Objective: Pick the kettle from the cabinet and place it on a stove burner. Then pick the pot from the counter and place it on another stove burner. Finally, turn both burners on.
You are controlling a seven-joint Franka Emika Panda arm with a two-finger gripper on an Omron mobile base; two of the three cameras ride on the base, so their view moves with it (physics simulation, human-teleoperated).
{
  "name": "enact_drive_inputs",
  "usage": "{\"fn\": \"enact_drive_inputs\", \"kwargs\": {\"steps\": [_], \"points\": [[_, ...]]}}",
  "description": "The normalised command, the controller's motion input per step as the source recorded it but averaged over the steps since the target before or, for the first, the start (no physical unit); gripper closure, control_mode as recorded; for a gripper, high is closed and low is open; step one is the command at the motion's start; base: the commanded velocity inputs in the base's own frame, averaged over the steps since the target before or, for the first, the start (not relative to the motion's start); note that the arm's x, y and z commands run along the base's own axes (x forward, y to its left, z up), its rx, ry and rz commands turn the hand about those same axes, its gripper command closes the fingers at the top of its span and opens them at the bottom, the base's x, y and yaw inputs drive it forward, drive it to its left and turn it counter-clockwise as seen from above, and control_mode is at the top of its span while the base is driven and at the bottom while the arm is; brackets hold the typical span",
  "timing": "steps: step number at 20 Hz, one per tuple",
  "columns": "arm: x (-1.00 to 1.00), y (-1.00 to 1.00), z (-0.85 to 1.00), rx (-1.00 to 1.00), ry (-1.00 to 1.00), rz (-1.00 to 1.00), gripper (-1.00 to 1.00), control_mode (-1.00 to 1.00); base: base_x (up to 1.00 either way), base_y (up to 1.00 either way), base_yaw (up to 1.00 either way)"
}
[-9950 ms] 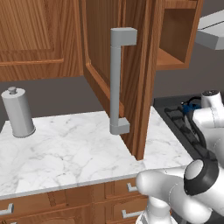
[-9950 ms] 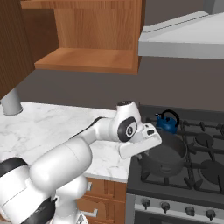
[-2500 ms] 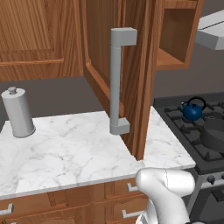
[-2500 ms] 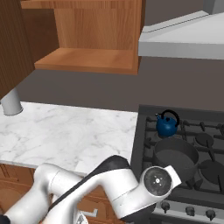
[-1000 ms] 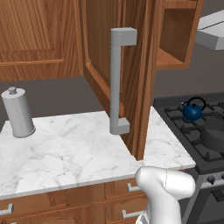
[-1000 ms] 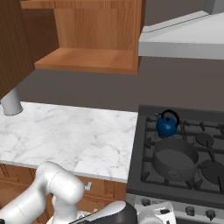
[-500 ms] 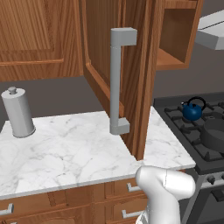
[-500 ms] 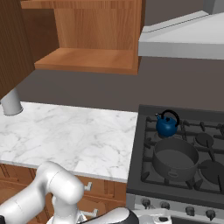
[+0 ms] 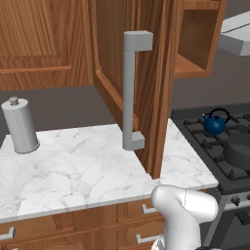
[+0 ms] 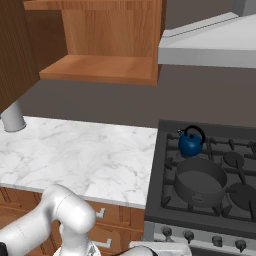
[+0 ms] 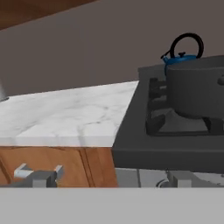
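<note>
— Where were the kettle (image 10: 190, 143) and the pot (image 10: 200, 179)?

— Both sat on stove burners (image 10: 233, 160), the kettle behind the pot, neither touching my hand.

— And what was left?

— By my reckoning, only the knobs (image 10: 189, 235). My jaws were spread wide and empty, low by the stove front.

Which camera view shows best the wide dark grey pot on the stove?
The right base view: the wide dark grey round pot appears whole, from above, on a front burner before the blue kettle. The left base view cuts it off at the frame edge; the hand view shows its side wall.
</note>
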Motion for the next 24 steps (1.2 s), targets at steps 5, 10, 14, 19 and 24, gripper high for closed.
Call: {"fn": "enact_drive_inputs", "kwargs": {"steps": [5, 10, 14, 19, 24], "points": [[-0.11, 0.08, 0.00, 0.03, -0.14, -0.01, -1.00, -1.00, 0.00, 0.00, 0.00], [0.02, 0.14, -0.02, 0.01, -0.10, -0.03, -1.00, -1.00, 0.00, 0.00, 0.00], [0.18, 0.19, -0.05, 0.01, -0.02, -0.05, -1.00, -1.00, 0.00, 0.00, 0.00], [0.22, 0.07, -0.06, 0.00, 0.00, -0.07, -1.00, -1.00, 0.00, 0.00, 0.00], [0.14, 0.00, -0.22, 0.00, 0.00, -0.08, -1.00, -1.00, 0.00, 0.00, 0.00]]}}
